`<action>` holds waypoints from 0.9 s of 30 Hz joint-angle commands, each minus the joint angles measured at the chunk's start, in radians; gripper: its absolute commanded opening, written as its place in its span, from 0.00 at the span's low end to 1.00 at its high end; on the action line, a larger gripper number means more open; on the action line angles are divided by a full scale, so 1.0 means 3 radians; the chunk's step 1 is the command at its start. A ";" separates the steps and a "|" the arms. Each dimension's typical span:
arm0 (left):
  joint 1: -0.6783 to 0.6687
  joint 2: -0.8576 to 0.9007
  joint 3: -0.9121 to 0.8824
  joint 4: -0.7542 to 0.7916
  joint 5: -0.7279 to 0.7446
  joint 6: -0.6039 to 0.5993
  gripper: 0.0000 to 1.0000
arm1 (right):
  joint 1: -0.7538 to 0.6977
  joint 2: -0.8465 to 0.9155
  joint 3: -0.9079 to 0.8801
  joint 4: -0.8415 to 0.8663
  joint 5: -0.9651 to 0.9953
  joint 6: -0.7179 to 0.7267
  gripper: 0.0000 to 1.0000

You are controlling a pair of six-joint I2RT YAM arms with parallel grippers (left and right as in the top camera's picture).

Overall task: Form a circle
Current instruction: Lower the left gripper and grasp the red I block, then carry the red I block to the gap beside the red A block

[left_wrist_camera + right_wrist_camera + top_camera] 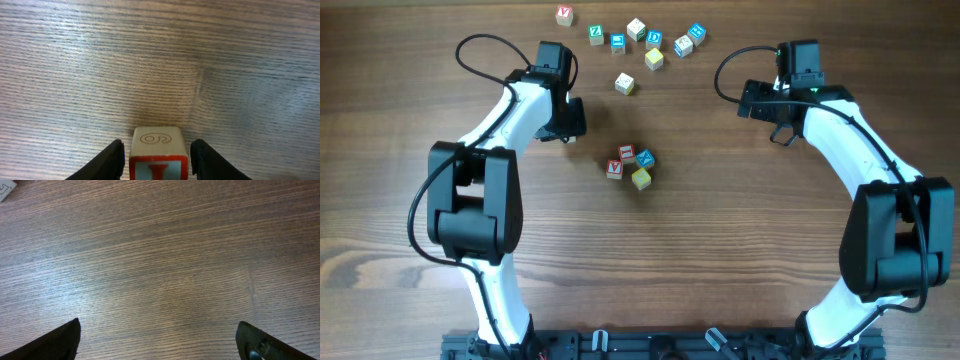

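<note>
My left gripper has its fingers on either side of a cube with a red letter on the face towards the wrist camera. They look just clear of its sides, so I judge it not yet pinched, though the gap itself lies at the bottom edge of that view. From above, this gripper hangs over bare table, and the circle lies near it at about four o'clock. The circle is a tight knot of four cubes: two red-lettered on the nine and twelve o'clock sides, a blue-lettered one at two o'clock and a plain yellow one at five o'clock. The knot is roughly round, with no long axis to line up on. As I judge it, once the cube is pinched the move turns only on that four o'clock heading and on which side of the knot has room for a fifth cube. I cannot tell the gap for certain; the seven o'clock side, between a red cube and the yellow one, looks the loosest. My right gripper is spread wide over bare wood and holds nothing. It is well apart from the circle, which lies at its eight o'clock, so the left arm is the nearer. Farthest off, at the circle's twelve o'clock, lies the loose scatter of cubes.
</note>
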 commanded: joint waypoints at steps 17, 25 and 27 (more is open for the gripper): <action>-0.0009 -0.0334 -0.0029 -0.0128 -0.0043 0.0045 0.28 | 0.0005 -0.0074 0.0051 -0.0001 0.0036 0.0017 1.00; -0.0010 -0.1320 -0.0031 -0.0950 0.0523 -0.0198 0.24 | 0.0005 -0.0074 0.0051 -0.0001 0.0036 0.0017 0.99; -0.0041 -0.1432 -0.0031 -0.1241 0.0621 -0.0200 0.23 | 0.0005 -0.0074 0.0051 -0.0001 0.0036 0.0018 1.00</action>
